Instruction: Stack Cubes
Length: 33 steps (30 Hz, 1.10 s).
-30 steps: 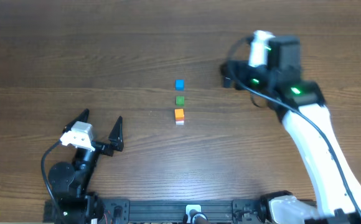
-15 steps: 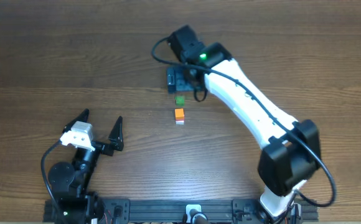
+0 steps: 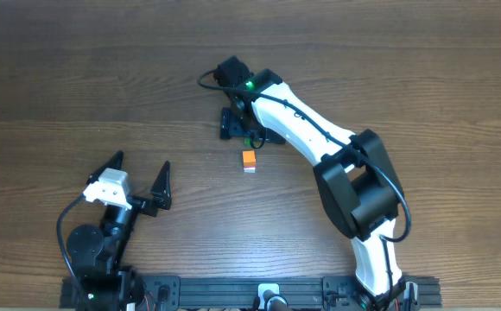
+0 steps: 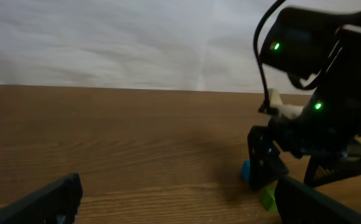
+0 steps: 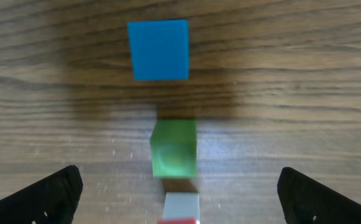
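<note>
Resting near its base at the left of the worktop (image 3: 52,78), the left gripper (image 3: 141,175) is spread wide and holds nothing. Mid-worktop, a blue cube (image 5: 159,50), a green cube (image 5: 174,149) and an orange cube (image 3: 249,158) stacked with a red and a white cube (image 3: 250,169) lie in a line. Above the blue and green ones hangs the right gripper (image 3: 238,127), released, fingers apart, grasping nothing.

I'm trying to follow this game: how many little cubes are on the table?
5: a blue cube, a green cube beside it, then a white cube, a red cube and an orange cube together, seemingly stacked. The right arm may hide others.
</note>
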Motion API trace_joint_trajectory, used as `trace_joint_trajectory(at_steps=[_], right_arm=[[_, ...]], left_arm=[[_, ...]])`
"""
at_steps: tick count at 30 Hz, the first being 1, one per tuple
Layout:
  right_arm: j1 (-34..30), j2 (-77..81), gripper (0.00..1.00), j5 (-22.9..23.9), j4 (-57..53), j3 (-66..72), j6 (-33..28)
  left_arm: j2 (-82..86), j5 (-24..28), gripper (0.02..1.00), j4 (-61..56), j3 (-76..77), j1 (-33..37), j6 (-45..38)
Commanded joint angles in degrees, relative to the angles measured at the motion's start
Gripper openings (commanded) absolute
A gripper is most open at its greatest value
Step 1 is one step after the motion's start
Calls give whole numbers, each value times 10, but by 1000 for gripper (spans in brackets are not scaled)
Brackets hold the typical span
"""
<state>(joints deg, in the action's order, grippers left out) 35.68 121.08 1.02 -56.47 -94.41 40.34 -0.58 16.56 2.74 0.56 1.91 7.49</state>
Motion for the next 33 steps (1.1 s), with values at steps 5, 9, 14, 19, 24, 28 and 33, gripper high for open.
trace_joint_trajectory(at_steps=[5,9,14,19,24,28,33], right_arm=[[4,43,945,-3,21,-12,-33],[4,51,912,-3,23,-12,-49],[4,56,814,-3,32,-12,-58],[5,56,728,-3,32,-12,-62],[8,56,586,-3,33,-12,-66],[9,56,467,-6,31,-12,-68],[9,56,358,-6,31,-12,-68]], left_arm=[[3,6,998,1,-2,-3,-7],[3,6,998,1,-2,-3,-6],[3,6,998,1,-2,-3,-7],[3,6,998,1,-2,-3,-7],[3,6,998,1,-2,-3,-7],[3,6,998,1,-2,-3,-7],[3,6,998,1,-2,-3,-7]])
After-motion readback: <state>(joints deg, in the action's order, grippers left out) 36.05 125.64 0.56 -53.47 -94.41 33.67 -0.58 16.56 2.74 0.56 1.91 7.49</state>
